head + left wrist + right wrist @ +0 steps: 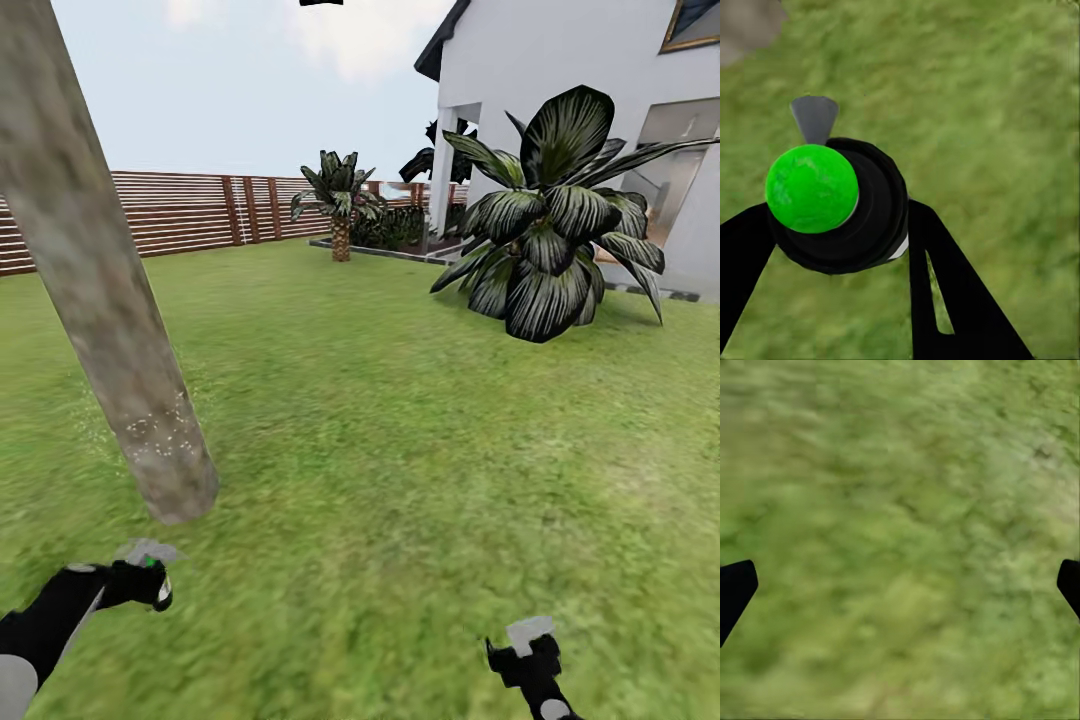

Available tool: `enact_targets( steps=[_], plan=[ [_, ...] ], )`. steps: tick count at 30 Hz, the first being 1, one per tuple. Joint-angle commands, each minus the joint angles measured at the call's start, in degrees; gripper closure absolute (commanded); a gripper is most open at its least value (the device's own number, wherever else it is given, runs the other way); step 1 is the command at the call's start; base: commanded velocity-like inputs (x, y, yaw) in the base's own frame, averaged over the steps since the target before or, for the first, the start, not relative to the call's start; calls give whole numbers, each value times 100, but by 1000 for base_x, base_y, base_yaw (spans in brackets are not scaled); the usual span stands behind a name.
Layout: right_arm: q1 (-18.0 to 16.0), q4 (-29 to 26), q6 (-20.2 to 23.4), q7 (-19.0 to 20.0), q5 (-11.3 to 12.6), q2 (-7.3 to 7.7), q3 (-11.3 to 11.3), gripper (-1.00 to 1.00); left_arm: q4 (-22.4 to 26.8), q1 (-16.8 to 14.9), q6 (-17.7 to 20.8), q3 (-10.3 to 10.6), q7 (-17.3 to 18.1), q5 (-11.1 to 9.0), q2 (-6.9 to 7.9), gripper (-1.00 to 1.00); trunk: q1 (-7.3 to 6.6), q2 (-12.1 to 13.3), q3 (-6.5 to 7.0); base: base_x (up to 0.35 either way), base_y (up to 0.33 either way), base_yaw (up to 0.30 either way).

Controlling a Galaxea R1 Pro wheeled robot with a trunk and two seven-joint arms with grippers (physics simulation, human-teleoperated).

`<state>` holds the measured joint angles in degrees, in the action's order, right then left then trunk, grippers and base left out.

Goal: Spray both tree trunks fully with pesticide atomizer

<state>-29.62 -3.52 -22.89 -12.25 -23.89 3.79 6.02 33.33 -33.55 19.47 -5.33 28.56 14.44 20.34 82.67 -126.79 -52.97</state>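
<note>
Left gripper point(840, 247) clenched on pesticide atomizer point(836, 206); right gripper point(530, 650) released, idle. Needed nozzle raised toward tree trunk point(95, 270), swept up/down w/ steady aim.

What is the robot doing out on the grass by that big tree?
The robot stands on the lawn next to a thick, leaning tree trunk. Its left gripper holds the pesticide atomizer, a stubby black sprayer with a green top. The low part of the trunk has a patch of tiny white specks, perhaps spray. The right gripper is open and empty, hanging over the grass. A fence, palms and a house stand behind.
</note>
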Motion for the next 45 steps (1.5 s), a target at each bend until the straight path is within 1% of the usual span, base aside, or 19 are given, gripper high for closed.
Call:
enact_targets(
  steps=[1,3,5,6,7,9,12,17,18,19,20,22,24,26,28,32,36,40,45],
  plan=[
    [0,-105,-3,389,-252,17,-221,-100,1,6,-262,306,395,150,3,100,0,0,0,-1,0,0],
    [0,-571,5,1117,-473,43,-404,-100,3,11,-613,601,871,246,10,100,0,0,0,0,0,0],
    [0,-1137,16,2051,-609,125,-466,-100,1,-13,-845,703,1338,352,14,100,0,0,0,0,0,0],
    [0,-1487,25,2793,-737,208,-481,-100,0,-24,-911,723,1704,496,13,100,0,0,0,0,0,0],
    [0,-1790,35,3480,-872,284,-484,-100,4,-44,-945,734,2070,678,7,100,0,0,0,0,0,0],
    [-4,-2188,48,4460,-1012,384,-486,-100,66,-79,-980,741,2652,1063,-28,100,0,0,0,0,0,0],
    [-38,-2606,369,5398,-1072,442,-486,-100,171,-89,-1194,742,3368,1781,-173,100,0,0,0,0,0,0],
    [-51,-2885,495,6017,-1076,371,-505,-100,198,-90,-1347,742,3453,1937,-327,100,0,0,0,0,0,0],
    [-52,-2992,505,6244,-1075,324,-510,-100,195,-87,-1346,762,3459,1951,-415,100,0,0,0,0,0,0],
    [-52,-3080,508,6359,-1074,282,-512,100,194,-87,-1340,838,3458,1966,-507,100,0,0,0,0,0,0],
    [-54,-3164,510,6462,-1074,244,-513,100,197,-89,-1331,1058,3453,1975,-634,100,0,0,0,0,0,0],
    [-86,-3258,513,6534,-1074,225,-513,100,205,-90,-1328,1340,3444,1975,-750,100,0,0,0,0,0,0],
    [-125,-3330,513,6634,-1071,205,-520,100,208,-90,-1331,1559,3427,1978,-853,100,0,0,0,0,0,0],
    [-147,-3453,513,6800,-1075,69,-523,100,212,-90,-1331,1718,3421,1979,-979,100,0,0,0,0,0,0],
    [-155,-3528,514,6921,-1121,-166,-529,100,218,-90,-1331,1803,3420,1982,-1112,100,0,0,0,0,0,0],
    [-158,-3634,514,7015,-1341,-508,-525,100,263,-90,-1340,1885,3419,1971,-1249,100,0,0,0,0,0,0],
    [-159,-3645,507,7060,-1363,-640,-531,100,279,-90,-1341,2261,3412,1982,-1469,100,0,0,0,0,0,0],
    [-164,-3644,505,7172,-1364,-763,-531,100,299,-94,-1340,2307,3335,1984,-1660,100,0,0,0,0,0,0],
    [-166,-3647,505,7216,-1364,-967,-531,100,447,-99,-1340,2310,3306,1984,-1719,100,0,0,0,0,0,0]
  ],
)
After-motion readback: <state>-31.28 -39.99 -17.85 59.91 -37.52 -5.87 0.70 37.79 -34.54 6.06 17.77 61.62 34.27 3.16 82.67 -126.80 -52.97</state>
